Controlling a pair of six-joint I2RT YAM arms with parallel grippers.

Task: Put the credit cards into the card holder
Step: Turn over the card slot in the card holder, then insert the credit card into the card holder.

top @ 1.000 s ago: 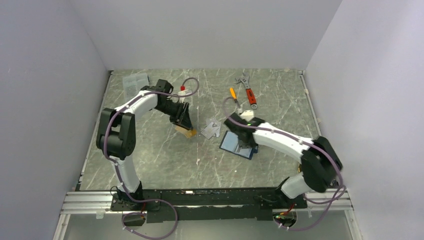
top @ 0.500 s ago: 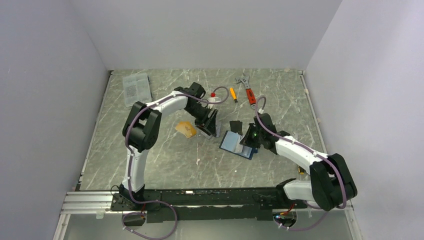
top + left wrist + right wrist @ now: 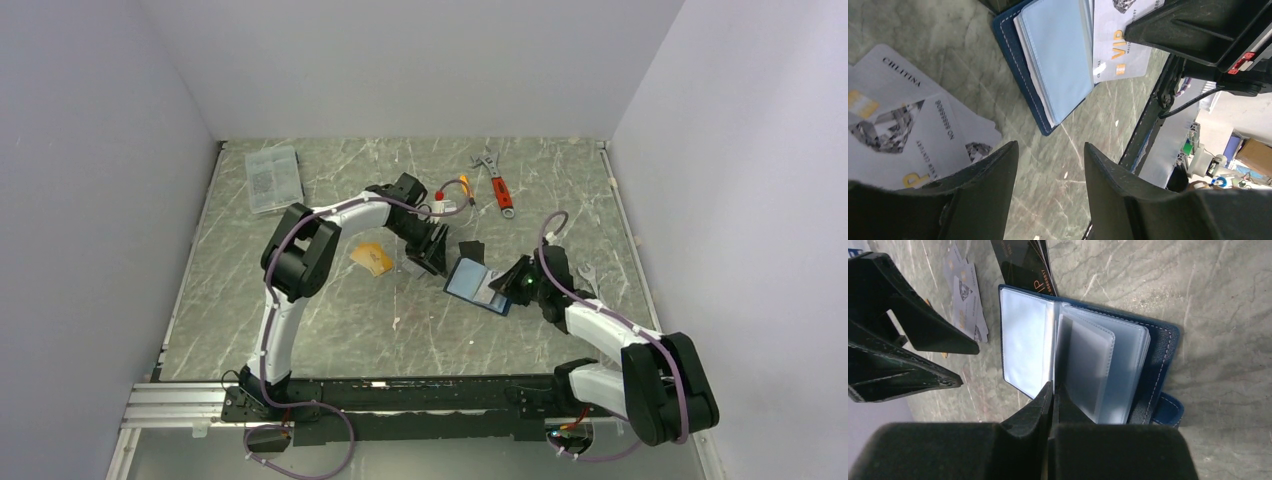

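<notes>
Change since a second ago: my left arm has swung away from the orange-gold card (image 3: 371, 259) to the middle of the table (image 3: 330, 310). My right arm has drawn back to the holder's right side.
Right gripper (image 3: 1053, 387): closed, fingertips pressed together on a silvery-white VIP card. The tips sit at the near edge of the clear sleeves, and I cannot tell whether they touch.
Card holder (image 3: 478, 284): dark navy with pale stitching. It lies open at the table's centre, between my two grippers, with the light blue lining and clear sleeves facing up. The snap tab is at a near corner in the right wrist view.
Card at holder: that silvery-white VIP card (image 3: 1120, 35) shows past the light blue page. I cannot tell whether it is tucked in.
Left gripper (image 3: 1048, 147): open, jaws apart over bare table and holding nothing. The holder is just beyond the tips, not touching.
Silvery-white cards (image 3: 903, 130): overlapping, beside the left finger, near the holder but apart from it.
Black cards (image 3: 1025, 262): fanned, at the holder's far edge.
Far side: compartment box (image 3: 273, 178) and red-handled wrench (image 3: 497, 187), both well apart from the holder.
</notes>
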